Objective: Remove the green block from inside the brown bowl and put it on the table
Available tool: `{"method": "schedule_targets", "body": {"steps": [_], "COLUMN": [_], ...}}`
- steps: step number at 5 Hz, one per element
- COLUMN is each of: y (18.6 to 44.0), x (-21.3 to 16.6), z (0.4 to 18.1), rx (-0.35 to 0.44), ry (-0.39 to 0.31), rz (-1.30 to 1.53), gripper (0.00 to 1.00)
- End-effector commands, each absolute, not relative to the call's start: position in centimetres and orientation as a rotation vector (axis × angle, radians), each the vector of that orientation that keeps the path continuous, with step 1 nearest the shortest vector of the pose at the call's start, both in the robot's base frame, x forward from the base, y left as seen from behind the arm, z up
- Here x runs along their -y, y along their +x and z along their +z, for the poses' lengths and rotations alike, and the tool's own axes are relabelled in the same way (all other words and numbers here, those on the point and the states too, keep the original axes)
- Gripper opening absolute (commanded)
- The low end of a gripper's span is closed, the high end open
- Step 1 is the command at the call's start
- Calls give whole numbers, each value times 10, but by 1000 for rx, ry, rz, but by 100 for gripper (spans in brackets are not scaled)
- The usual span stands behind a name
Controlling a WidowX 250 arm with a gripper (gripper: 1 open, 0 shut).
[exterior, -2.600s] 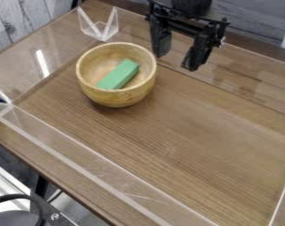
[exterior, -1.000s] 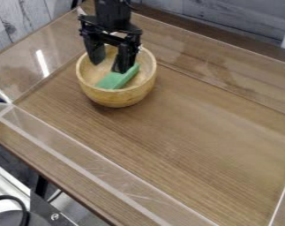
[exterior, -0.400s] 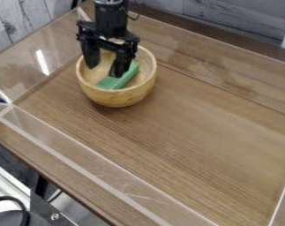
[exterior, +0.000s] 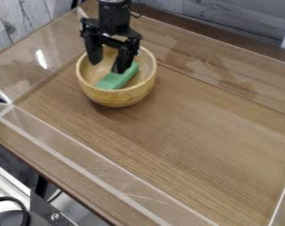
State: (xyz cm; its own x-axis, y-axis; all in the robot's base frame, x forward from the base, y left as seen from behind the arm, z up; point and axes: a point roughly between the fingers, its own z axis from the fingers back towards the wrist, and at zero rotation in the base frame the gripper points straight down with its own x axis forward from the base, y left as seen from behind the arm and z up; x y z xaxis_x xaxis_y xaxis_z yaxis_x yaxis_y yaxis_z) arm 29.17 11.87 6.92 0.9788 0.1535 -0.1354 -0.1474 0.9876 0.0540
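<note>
The brown bowl (exterior: 97, 93) stands on the table (exterior: 191, 132) at the upper left. Inside it lies the green block (exterior: 115, 79), slanted toward the upper right. My black gripper (exterior: 113, 60) hangs over the bowl's far half with its jaws open. One finger reaches down inside the bowl's far left rim, the other comes down onto the block's upper end and hides it. Nothing is held between the fingers.
Clear acrylic walls (exterior: 62, 141) border the tabletop on all sides. A clear folded plastic piece (exterior: 81, 19) sits behind the bowl, mostly hidden by the arm. The wood surface stretches right and toward the front of the bowl.
Since the earliest frame the gripper has travelled from the right of the bowl to above it. Over the last second it shifted only slightly and stayed open; the block has not moved.
</note>
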Motion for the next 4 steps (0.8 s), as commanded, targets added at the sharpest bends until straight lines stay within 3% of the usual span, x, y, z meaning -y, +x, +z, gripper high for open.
{"method": "schedule_targets", "body": {"steps": [1,3,4], "y": [307,311,316], "x": [-112,-121,-118], "z": [87,92,98], "rx": [-116,-224,-227], "ry": [55,33,23], "rz": [132,192,196], "gripper": [100,100,100]}}
